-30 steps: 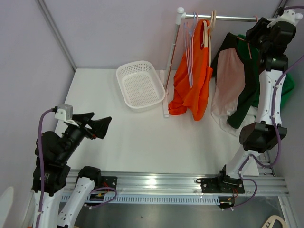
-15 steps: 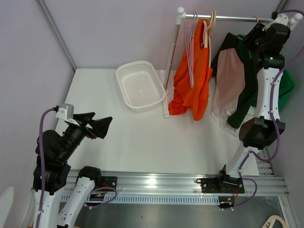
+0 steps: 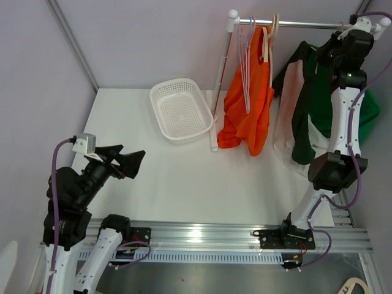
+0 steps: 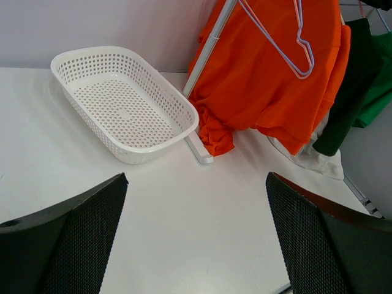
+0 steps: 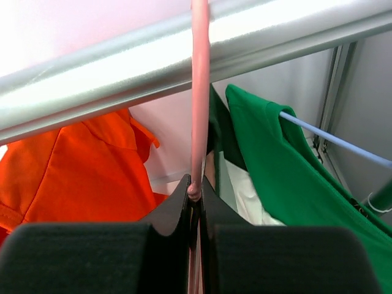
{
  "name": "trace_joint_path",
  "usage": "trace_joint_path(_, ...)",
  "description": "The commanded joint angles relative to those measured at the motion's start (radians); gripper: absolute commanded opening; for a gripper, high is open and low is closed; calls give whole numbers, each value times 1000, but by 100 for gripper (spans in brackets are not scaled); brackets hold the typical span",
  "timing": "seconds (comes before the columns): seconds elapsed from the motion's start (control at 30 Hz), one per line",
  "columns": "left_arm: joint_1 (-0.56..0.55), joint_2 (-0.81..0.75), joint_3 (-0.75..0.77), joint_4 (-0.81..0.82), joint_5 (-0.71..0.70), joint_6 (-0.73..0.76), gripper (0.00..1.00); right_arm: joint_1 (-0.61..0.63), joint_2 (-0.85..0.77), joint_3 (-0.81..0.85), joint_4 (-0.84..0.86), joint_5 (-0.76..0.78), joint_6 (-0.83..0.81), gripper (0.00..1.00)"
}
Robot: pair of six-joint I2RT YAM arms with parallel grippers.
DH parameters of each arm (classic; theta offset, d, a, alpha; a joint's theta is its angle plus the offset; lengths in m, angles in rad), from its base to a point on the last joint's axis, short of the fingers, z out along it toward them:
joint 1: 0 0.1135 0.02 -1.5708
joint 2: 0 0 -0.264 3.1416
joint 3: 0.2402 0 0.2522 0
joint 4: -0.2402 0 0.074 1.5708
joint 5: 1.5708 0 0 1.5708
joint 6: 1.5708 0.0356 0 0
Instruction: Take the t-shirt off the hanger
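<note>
We see a white table (image 3: 184,184) with a rail (image 3: 300,24) along its far right. The dark t-shirt (image 3: 304,128) hangs there, right of an orange shirt (image 3: 251,104). Our left gripper (image 3: 122,160) hovers near left, jaws spread wide. Our right gripper (image 5: 195,195) pinches the pink hanger (image 5: 199,92) just under the rail.

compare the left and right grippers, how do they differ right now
The left gripper has its jaws wide open and holds nothing; the right gripper has its jaws shut on the pink hanger.
The left gripper hangs high over the table; the right gripper is raised to the rail.
Both have black jaws.
</note>
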Motion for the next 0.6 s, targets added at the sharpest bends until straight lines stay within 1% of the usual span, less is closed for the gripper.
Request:
trace_joint_path(0.0,12,9,-7,28,18,3,99,3,-42,43,-15,11,9,0)
trace_joint_path(0.13,11,9,-7,30,20,3,99,25,-41,100,-28,7,5,0)
trace_joint_path(0.27,11,9,-7,31,22,3,99,65,-22,244,-58,2,-9,0)
trace_joint_path(0.37,11,10,-12,37,34,3,100,78,-29,292,-54,2,-11,0)
trace_joint_path(0.43,11,7,-15,62,95,5,99,82,-50,315,-57,-4,-6,0)
trace_joint_path(0.5,11,-3,-26,89,165,5,100,88,-74,297,-67,5,-4,0)
trace_joint_path(0.53,11,-8,-29,99,184,0,99,93,-90,286,-77,17,-1,0)
trace_joint_path(0.57,11,-14,-33,121,201,0,99,96,-123,270,-89,68,5,0)
